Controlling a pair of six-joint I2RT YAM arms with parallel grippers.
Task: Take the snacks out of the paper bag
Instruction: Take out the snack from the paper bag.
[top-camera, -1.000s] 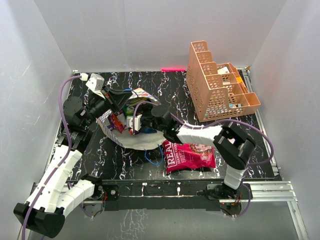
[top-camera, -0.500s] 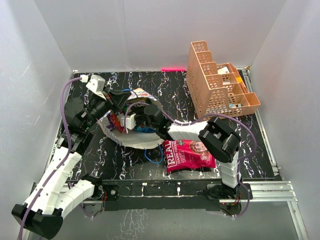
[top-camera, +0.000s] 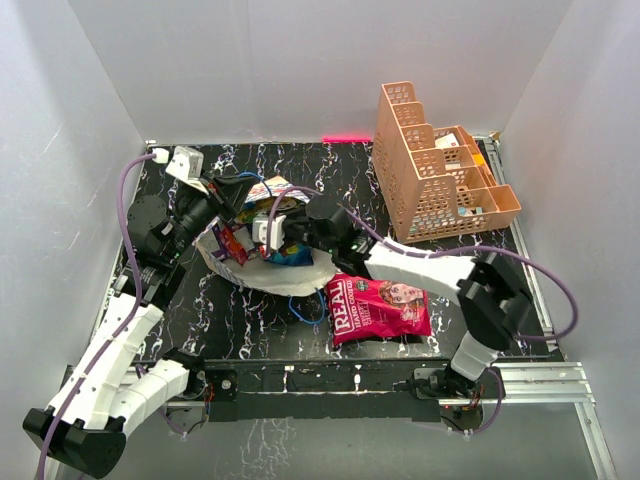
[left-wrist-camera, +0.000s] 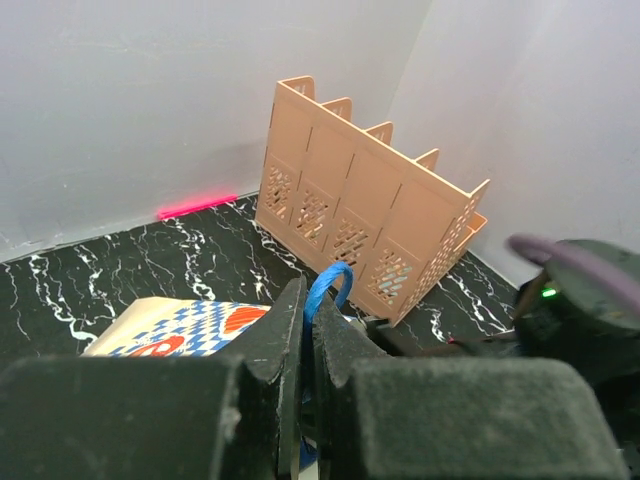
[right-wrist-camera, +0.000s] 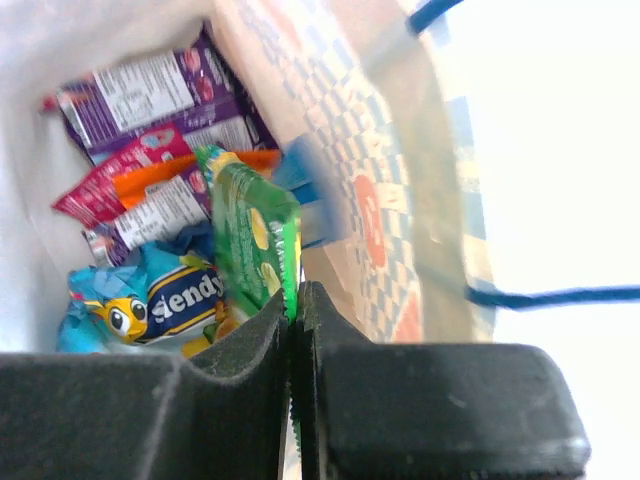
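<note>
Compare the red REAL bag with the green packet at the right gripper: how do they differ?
Place: the red REAL bag lies flat on the table, outside the paper bag; the green packet is inside it.
Hold: the red REAL bag is untouched; the right gripper is shut on the green packet.
Size: the red REAL bag looks clearly larger than the green packet.
Both are glossy snack packets.

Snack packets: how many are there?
5: red REAL bag on the table; in the paper bag, purple packet, orange packet, blue packet, and green packet in the right claw. Others may be hidden.
</note>
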